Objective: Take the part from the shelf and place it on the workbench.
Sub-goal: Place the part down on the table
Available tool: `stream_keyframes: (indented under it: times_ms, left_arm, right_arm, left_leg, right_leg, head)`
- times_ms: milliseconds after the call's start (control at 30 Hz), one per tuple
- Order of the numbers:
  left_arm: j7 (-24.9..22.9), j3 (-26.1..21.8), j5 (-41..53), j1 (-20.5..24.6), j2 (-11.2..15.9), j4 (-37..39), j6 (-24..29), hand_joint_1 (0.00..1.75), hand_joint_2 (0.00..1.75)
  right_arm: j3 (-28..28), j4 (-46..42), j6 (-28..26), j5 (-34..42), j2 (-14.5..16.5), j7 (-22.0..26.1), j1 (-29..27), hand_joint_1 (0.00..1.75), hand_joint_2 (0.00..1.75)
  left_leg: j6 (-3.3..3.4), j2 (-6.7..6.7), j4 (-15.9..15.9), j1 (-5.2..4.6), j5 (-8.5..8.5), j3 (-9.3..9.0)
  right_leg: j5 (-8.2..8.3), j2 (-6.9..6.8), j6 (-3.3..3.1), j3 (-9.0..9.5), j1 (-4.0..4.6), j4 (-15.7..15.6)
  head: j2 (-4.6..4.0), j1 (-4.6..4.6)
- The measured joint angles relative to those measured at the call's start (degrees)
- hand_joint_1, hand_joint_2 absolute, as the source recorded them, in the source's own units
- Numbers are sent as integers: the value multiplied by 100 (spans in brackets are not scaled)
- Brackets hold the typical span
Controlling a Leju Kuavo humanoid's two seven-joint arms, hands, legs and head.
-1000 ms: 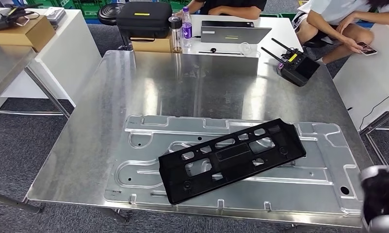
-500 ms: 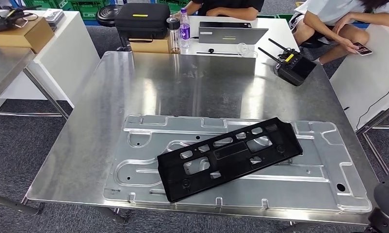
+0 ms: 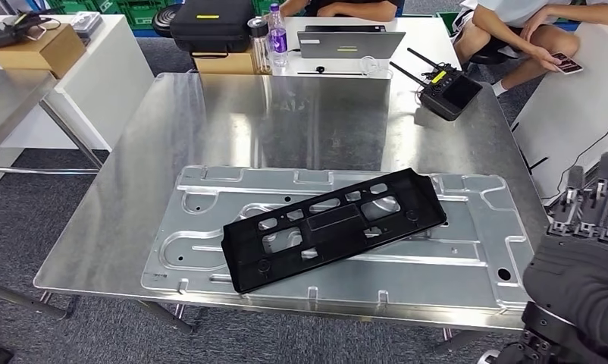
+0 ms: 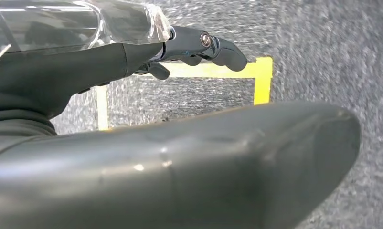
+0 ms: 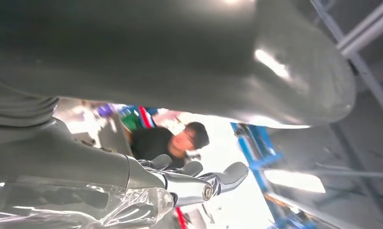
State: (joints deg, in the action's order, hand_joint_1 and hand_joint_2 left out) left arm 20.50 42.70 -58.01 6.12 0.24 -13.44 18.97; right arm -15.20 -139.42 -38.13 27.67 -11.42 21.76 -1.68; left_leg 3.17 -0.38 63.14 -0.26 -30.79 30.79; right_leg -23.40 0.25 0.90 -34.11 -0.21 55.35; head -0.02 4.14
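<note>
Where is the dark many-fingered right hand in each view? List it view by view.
Head view: right hand, lower right corner, fingers up.
Right wrist view, comes in from the left edge.
Left wrist view: not in it.
Shared landmark: person in black top.

We are in a workshop or robotics test lab; in front of us stands a steel workbench (image 3: 210,136) carrying a pressed metal panel (image 3: 468,258), set on grey carpet tiles (image 3: 28,220). Behind it, white tables (image 3: 104,61) hold a laptop (image 3: 350,42), a black equipment case (image 3: 214,23) and a cardboard box (image 3: 39,49); an antenna-fitted remote controller (image 3: 445,91) lies on the bench; green crates (image 3: 145,9) are stacked at the back; yellow tape (image 4: 263,78) marks the floor.
</note>
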Motion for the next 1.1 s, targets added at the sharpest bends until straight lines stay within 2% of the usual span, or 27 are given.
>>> stream_keyframes:
  times_ms: [33,67,100,200,333,400,433,467,500,533,567,600,633,667,700,767,800,833,867,900,933,967,1000,1033,1100]
  left_arm:
    - [-20,-45,-40,14,23,0,34,0,0]
    - [-49,-91,-69,27,49,1,67,0,0]
    - [-85,-133,-84,41,74,1,103,0,0]
    - [-218,-208,-96,54,118,2,205,0,0]
    - [-272,-218,-101,51,129,2,248,0,0]
    - [-328,-235,-107,51,154,3,293,0,0]
    - [-369,-253,-105,50,172,3,323,0,0]
    - [-392,-278,-98,48,198,4,347,0,0]
    - [-382,-297,-89,46,216,4,353,0,0]
    - [-356,-312,-81,44,229,4,350,0,0]
    - [-311,-320,-76,43,242,4,338,0,0]
    - [-267,-322,-74,43,249,4,322,0,0]
    - [-212,-325,-68,42,255,4,291,0,0]
    - [-143,-326,-55,40,261,4,247,0,0]
    - [-67,-328,-34,39,264,4,196,0,0]
    - [73,-328,21,33,271,4,101,0,0]
    - [117,-328,52,28,270,4,74,0,0]
    - [145,-327,82,23,267,4,62,0,0]
    - [154,-326,107,21,261,4,74,0,0]
    - [144,-326,124,21,254,4,110,0,0]
    - [125,-325,132,20,250,4,164,0,0]
    - [93,-325,131,18,245,4,234,0,0]
    - [49,-326,130,15,239,4,304,0,0]
    - [1,-326,130,13,234,4,367,0,0]
    - [-106,-325,137,25,227,4,454,0,0]
  right_arm:
    - [-75,78,29,147,8,80,26,0,0]
    - [-142,162,61,309,16,167,43,0,0]
    - [-202,252,92,460,25,250,50,0,0]
    - [-334,465,194,760,40,429,50,0,0]
    - [-366,512,235,832,44,480,48,0,0]
    - [-405,578,285,870,45,531,46,0,0]
    - [-434,628,310,890,45,564,43,0,0]
    - [-486,721,334,909,48,617,33,0,0]
    - [-528,797,340,915,50,656,23,0,0]
    - [-567,870,342,917,53,690,14,0,0]
    - [-600,933,342,918,56,717,8,0,0]
    - [-612,955,342,916,57,722,13,0,0]
    - [-625,977,336,900,60,721,18,0,0]
    - [-640,997,324,873,64,718,23,0,0]
    - [-660,1018,305,838,68,706,29,0,0]
    - [-713,1078,266,758,80,653,45,0,0]
    - [-747,1116,255,717,85,608,62,0,0]
    - [-790,1157,251,672,92,558,82,0,0]
    - [-841,1199,250,621,101,510,103,0,0]
    - [-896,1244,244,577,110,468,120,0,0]
    - [-954,1295,235,543,122,430,131,0,0]
    - [-1010,1349,225,519,132,399,137,0,0]
    - [-1063,1401,216,507,139,373,141,0,0]
    - [-1113,1447,213,499,144,353,141,0,0]
    - [-1192,1511,211,488,155,333,147,0,0]
  left_leg:
    - [79,12,-445,-48,96,-268]
    - [131,19,-769,-93,166,-452]
    - [164,27,-952,-129,194,-544]
    - [202,25,-1083,-145,352,-511]
    - [215,22,-1159,-113,437,-495]
    - [221,25,-1200,-94,517,-464]
    - [224,28,-1215,-86,574,-424]
    - [217,35,-1213,-78,674,-312]
    - [199,41,-1190,-68,759,-189]
    - [173,46,-1155,-57,837,-58]
    - [141,50,-1099,-47,904,69]
    - [114,49,-1039,-45,927,142]
    - [82,48,-988,-46,948,195]
    - [48,47,-944,-50,970,233]
    - [13,46,-924,-53,992,262]
    - [-67,41,-891,-33,1002,316]
    - [-106,37,-806,-21,910,369]
    - [-147,36,-603,-3,721,459]
    - [-184,37,-283,15,458,578]
    - [-217,38,109,30,192,710]
    - [-245,39,487,47,9,820]
    - [-264,39,728,60,-44,861]
    - [-272,42,753,71,23,793]
    - [-270,57,534,78,164,603]
    - [-231,197,-362,63,404,2]
  right_leg:
    - [41,-14,3,-28,23,-1]
    - [85,-34,17,-41,32,-13]
    - [127,-60,42,-47,24,-27]
    - [237,-107,128,-57,4,-93]
    - [247,-108,146,-68,13,-109]
    - [29,-87,172,-134,3,27]
    - [-205,-75,196,-205,-11,246]
    - [-449,-64,244,-269,-39,656]
    - [-567,-62,286,-247,-68,945]
    - [-578,-63,327,-114,-98,1045]
    - [-503,-66,360,148,-123,888]
    - [-448,-65,361,459,-122,441]
    - [-446,-60,340,685,-112,99]
    - [-487,-51,309,812,-99,-119]
    - [-518,-42,262,834,-78,-196]
    - [-472,-54,140,761,-79,-193]
    - [-432,-70,77,720,-84,-197]
    - [-379,-91,24,670,-94,-205]
    - [-329,-112,-6,612,-95,-206]
    - [-282,-132,-21,551,-93,-204]
    - [-238,-160,-23,490,-90,-201]
    - [-198,-193,-18,433,-88,-197]
    - [-164,-234,-9,383,-88,-194]
    - [-136,-277,5,344,-88,-192]
    - [-97,-375,40,303,-79,-187]
  head:
    - [0,-1]
    - [0,-3]
    - [0,-4]
    - [0,0]
    - [0,2]
    - [0,-1]
    - [0,-4]
    - [0,-8]
    - [0,-10]
    - [0,-12]
    - [0,-12]
    - [0,-13]
    - [0,-10]
    - [0,-9]
    - [0,-7]
    - [0,-4]
    - [0,1]
    - [0,5]
    - [0,11]
    - [0,16]
    - [0,17]
    - [0,17]
    - [0,18]
    - [0,19]
    - [0,26]
